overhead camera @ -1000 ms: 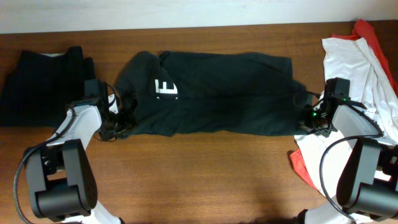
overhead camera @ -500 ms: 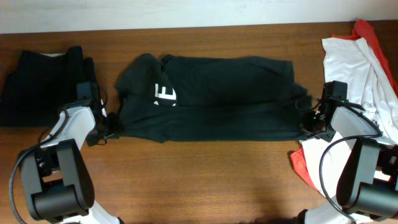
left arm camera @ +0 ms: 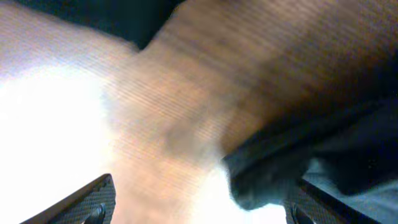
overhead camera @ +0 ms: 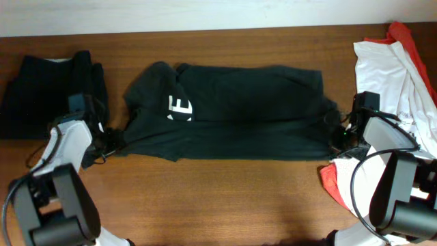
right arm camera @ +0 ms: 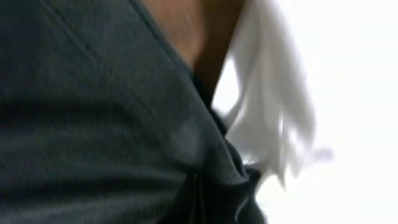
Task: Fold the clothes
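Observation:
A dark green T-shirt (overhead camera: 239, 113) with a white logo (overhead camera: 180, 106) lies folded lengthwise across the middle of the table. My left gripper (overhead camera: 102, 141) is at the shirt's lower left corner. In the left wrist view its fingers (left arm camera: 199, 208) are wide apart, and a dark fold of the shirt (left arm camera: 273, 171) lies by the right finger. My right gripper (overhead camera: 339, 133) is at the shirt's right edge. In the right wrist view the shirt (right arm camera: 93, 112) fills the left half of the frame and bunches to a pinch at the jaws (right arm camera: 199, 199). The fingers themselves are hidden.
A stack of folded black clothes (overhead camera: 48, 89) lies at the far left. A pile of white (overhead camera: 389, 75) and red (overhead camera: 410, 37) clothes lies at the right edge. A red cloth (overhead camera: 331, 181) lies near the front right, and white cloth (right arm camera: 273, 118) shows beside the right jaws.
My left gripper has moved left along the table. The shirt's lower left corner stretched left with it and the front edge straightened. The right gripper has moved a little toward the front.

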You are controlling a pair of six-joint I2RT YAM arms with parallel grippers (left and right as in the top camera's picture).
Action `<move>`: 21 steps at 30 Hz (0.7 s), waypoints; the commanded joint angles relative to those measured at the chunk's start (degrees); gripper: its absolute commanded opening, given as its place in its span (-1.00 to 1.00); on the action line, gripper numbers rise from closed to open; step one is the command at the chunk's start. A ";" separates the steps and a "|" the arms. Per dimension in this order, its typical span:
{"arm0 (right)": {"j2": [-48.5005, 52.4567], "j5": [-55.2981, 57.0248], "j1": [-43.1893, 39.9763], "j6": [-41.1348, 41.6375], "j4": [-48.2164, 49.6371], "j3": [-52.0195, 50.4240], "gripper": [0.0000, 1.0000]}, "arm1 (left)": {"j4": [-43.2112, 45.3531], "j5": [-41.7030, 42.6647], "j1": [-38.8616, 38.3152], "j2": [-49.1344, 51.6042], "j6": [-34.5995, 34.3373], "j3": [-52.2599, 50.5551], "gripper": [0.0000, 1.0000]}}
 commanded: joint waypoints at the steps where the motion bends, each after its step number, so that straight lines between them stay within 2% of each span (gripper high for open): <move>1: 0.42 2.67 -0.07 0.50 -3.43 -0.83 -0.92 | -1.57 -1.01 0.72 -6.38 0.70 1.73 0.70; 7: -0.90 2.21 -0.07 0.52 -6.40 1.14 -0.92 | -1.81 15.06 -0.11 -13.33 2.67 1.88 0.74; 9: -2.03 0.85 -0.04 0.52 -7.78 3.58 -0.83 | -1.79 17.86 -2.54 -15.06 4.81 1.88 0.74; 10: -2.49 0.00 -0.07 0.52 -8.28 4.76 -0.72 | -1.79 17.84 -4.39 -15.39 6.16 1.88 0.74; 13: -3.37 -4.04 -0.04 0.50 -10.08 8.68 -0.07 | -1.57 17.75 -10.36 -14.93 8.79 1.81 0.74; 21: -3.37 -5.57 0.00 0.48 -14.47 12.90 0.00 | -1.60 13.22 -24.96 -9.38 9.75 -0.02 0.73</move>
